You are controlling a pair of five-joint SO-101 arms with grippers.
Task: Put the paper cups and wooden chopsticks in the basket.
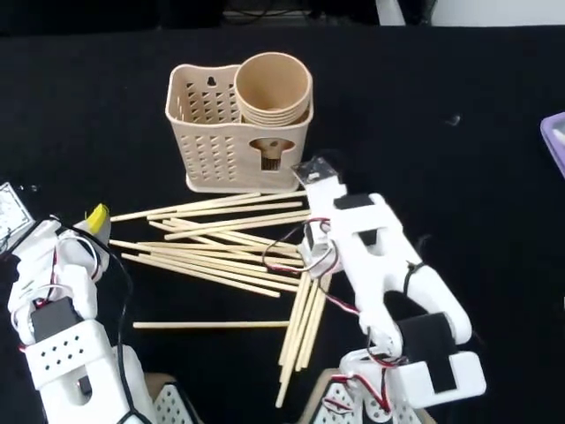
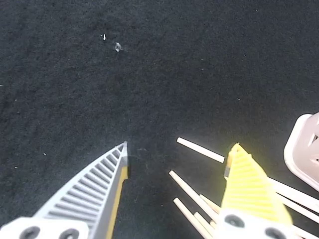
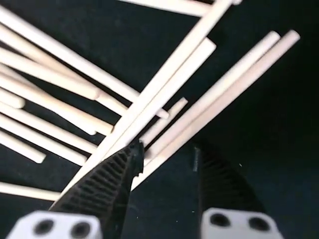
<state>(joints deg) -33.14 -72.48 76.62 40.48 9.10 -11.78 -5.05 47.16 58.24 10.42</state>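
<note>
1. Over the right side of the pile, the right gripper point(image 3: 167, 149) points down with its 2 black fingers parted. Several wooden chopsticks point(image 3: 164, 94) run slantwise under and between the tips, and nothing is clamped. Whether a tip touches a stick cannot be told.
2. At the pile's left end, the left gripper point(image 2: 179, 145) hangs spread wide and holds nothing. It has 1 grey ribbed finger and 1 yellow finger point(image 2: 249, 184). A few stick ends lie just beside and beneath the yellow finger, and bare cloth shows in the gap.
3. Seen from the high view, the wooden chopsticks point(image 1: 221, 252) lie loose on the table between the 2 arms. Most lie crosswise in a fan. A bundle slants down toward the arms' bases, and 1 stick lies alone nearer those bases.
4. Beyond the pile stands the basket point(image 1: 221, 150), beige, perforated and upright, just past the farthest sticks.
5. Nested in a stack, the paper cups point(image 1: 272, 84) sit in the basket's right-hand side in the high view, their rims rising above its wall.
6. Black cloth covers the table point(image 1: 441, 132), and a purple object point(image 1: 554, 137) shows at its right edge.
</note>
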